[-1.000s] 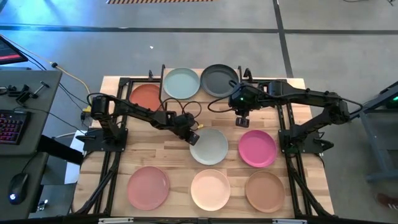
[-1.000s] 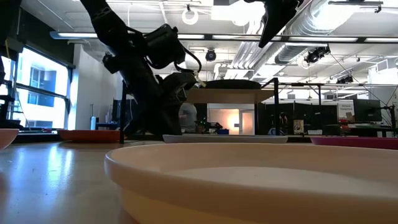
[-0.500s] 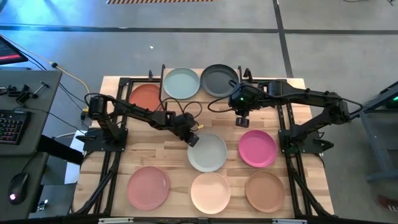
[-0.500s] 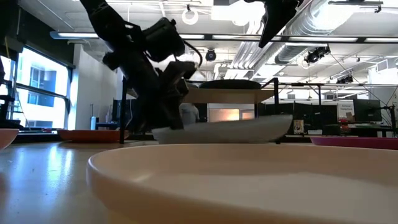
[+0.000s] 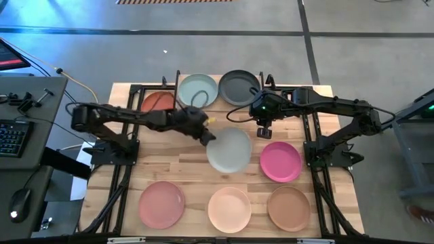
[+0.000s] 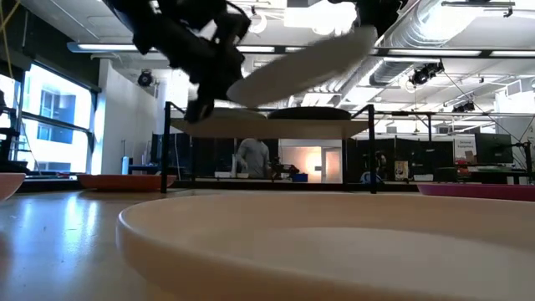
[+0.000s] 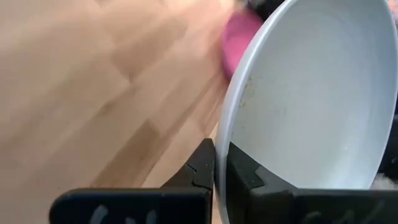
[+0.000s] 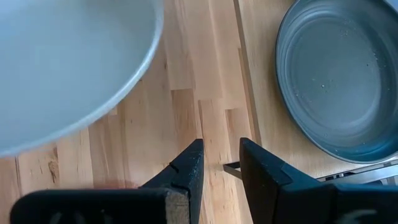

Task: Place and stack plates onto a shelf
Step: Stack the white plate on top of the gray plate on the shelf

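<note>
My left gripper [image 5: 208, 135] is shut on the sage green plate [image 5: 230, 150], which hangs in the air over the table's middle, above the shelf [image 6: 267, 127] board in the low view. The pale mint plate [image 5: 198, 89] and the dark grey plate [image 5: 239, 87] lie side by side on the shelf at the far edge. My right gripper [image 5: 263, 131] hovers open and empty, pointing down, just right of the lifted plate and near the dark grey plate [image 8: 342, 81]. The orange plate [image 5: 157, 103] lies on the table left of the shelf. My left gripper pinches the sage green plate's rim [image 7: 222, 146] on its left side, one finger on the inner face and one under the plate, coming aslant, pointing partly down, from the table's left. The plate [image 6: 305, 63] is lifted clear and tilted, its free right edge higher than the held edge.
On the table's near half lie the magenta plate [image 5: 281, 161], the pink plate [image 5: 161, 203], the cream plate [image 5: 229, 208] and the tan-brown plate [image 5: 288, 208]. Black frame rails run along both table sides. A desk with a keyboard stands beyond the left edge.
My left gripper has risen and drawn toward the far edge, carrying the sage green plate with it. The plate lay flat on the table, then its held side came up, and now it is clear of the table and tilted up to the right.
</note>
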